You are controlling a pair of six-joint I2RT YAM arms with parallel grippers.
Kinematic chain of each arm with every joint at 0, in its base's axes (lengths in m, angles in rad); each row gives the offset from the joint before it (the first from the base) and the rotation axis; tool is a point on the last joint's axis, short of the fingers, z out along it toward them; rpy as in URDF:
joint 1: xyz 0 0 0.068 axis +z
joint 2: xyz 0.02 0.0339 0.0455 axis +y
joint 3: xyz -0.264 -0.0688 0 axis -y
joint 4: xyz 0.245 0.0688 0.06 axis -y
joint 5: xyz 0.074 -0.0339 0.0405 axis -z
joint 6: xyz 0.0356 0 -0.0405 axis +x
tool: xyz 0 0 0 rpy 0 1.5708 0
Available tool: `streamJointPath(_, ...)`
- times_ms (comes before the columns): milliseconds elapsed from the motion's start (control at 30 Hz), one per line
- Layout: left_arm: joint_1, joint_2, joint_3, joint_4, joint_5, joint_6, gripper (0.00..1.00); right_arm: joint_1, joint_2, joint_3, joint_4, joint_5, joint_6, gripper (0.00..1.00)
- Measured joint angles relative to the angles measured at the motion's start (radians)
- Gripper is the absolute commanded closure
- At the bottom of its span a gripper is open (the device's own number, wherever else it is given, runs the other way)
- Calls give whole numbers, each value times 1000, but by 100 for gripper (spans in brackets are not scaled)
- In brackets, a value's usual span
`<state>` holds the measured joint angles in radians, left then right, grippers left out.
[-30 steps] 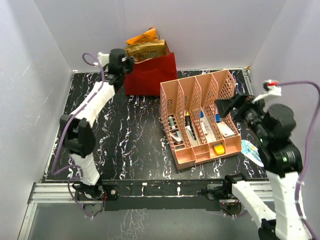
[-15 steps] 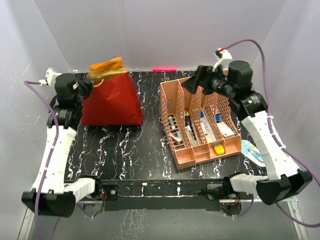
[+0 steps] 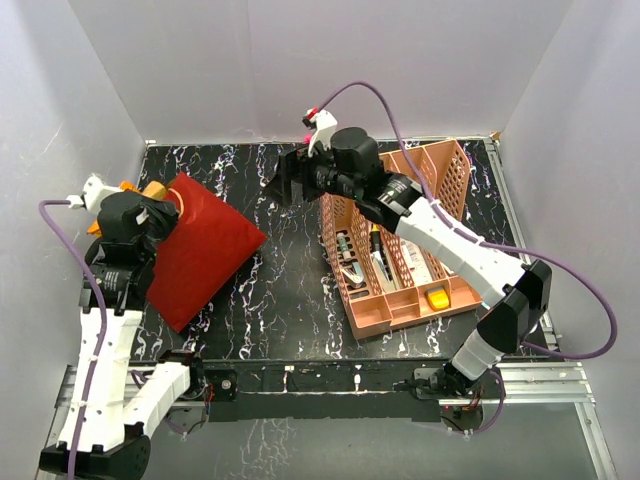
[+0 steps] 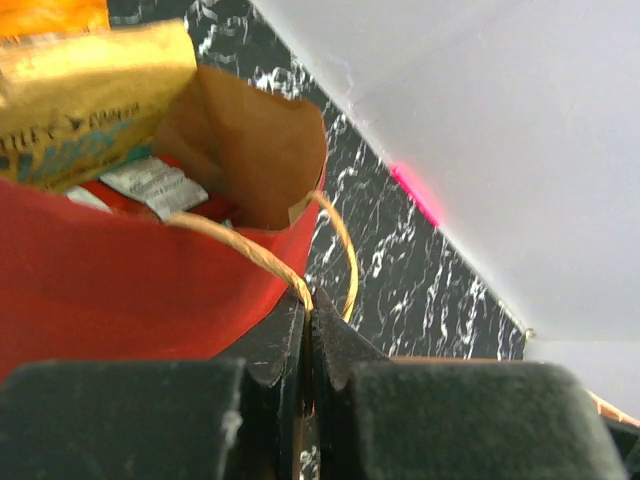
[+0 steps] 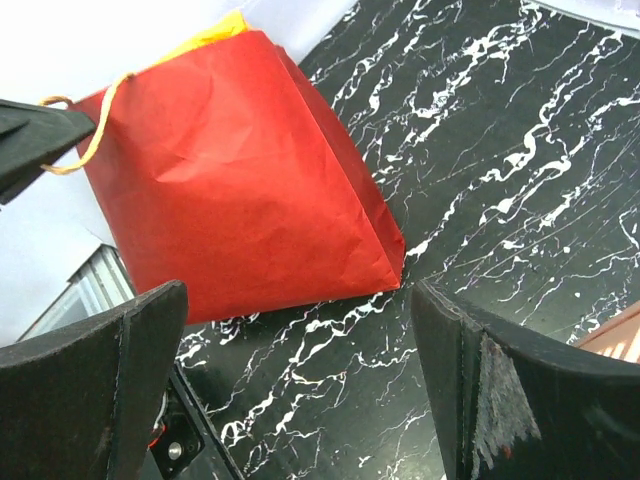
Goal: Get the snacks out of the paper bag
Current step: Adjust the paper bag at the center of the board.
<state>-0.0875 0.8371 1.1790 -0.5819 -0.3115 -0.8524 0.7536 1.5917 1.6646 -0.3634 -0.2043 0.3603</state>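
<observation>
Leaning paper bag (image 3: 205, 250) holds snacks (image 4: 95, 100), gold & orange.

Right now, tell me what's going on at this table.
The left hand is pinched shut on a cord handle of the paper bag, which leans tilted at the left side of the table. The snacks are not out yet; packets poke from the bag's mouth. The right hand is open, stretched across toward the bag but apart from it. The pink organiser stands on the right, with neither hand on it.
</observation>
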Motion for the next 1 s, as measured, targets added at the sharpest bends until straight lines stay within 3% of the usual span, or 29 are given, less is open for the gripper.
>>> streamJointPath(167,0,34,-68,47,138,0,100,58,18,-2,9,49,6,2)
streamJointPath(433,0,88,-76,124,336,-27,98,116,2,-100,184,48,88,3)
streamJointPath(667,0,72,-76,122,389,-76,98,119,6,-222,342,113,411,15)
streamJointPath(1000,0,43,-59,65,388,-90,97,176,199,-100,466,126,765,27)
